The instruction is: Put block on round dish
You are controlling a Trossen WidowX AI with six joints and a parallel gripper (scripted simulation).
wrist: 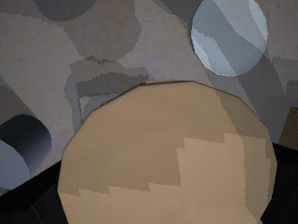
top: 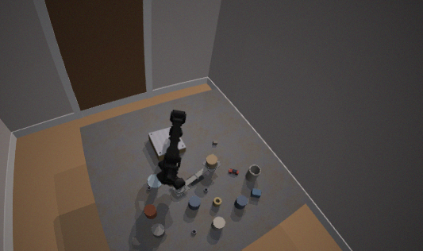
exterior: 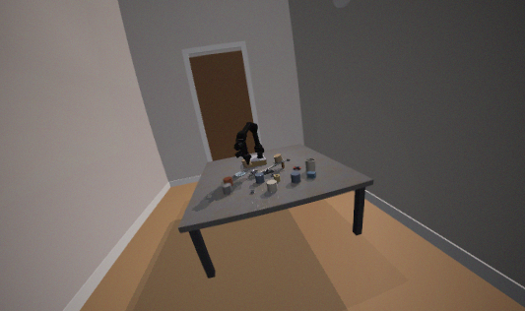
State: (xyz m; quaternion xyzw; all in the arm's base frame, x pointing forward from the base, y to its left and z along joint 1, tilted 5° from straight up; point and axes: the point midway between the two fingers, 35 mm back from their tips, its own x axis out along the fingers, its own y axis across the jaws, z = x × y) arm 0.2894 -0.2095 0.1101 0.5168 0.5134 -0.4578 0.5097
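Observation:
My gripper [exterior: 247,161] [wrist: 159,146] is shut on a tan cup [wrist: 150,130], whose flat round top fills the lower wrist view. In the top view the arm hides this cup. The balance [top: 194,178] has its near-left pan [top: 180,191] beside and partly below the gripper; a corner of that pan shows behind the held cup in the wrist view. The other tan cup [top: 212,160] [exterior: 278,157] stands on the far end. The round dish [top: 154,181] [exterior: 239,174] [wrist: 230,37] is pale blue, with no cup on it. I cannot make out the block.
A blue cylinder [top: 194,202] [wrist: 35,137] stands near the balance. A red-brown cylinder [top: 150,210] and a grey one [top: 158,230] stand in front of the dish. A white-topped box [top: 157,139] is behind. A yellow ring [top: 214,200] and toy car [top: 233,171] lie to the right.

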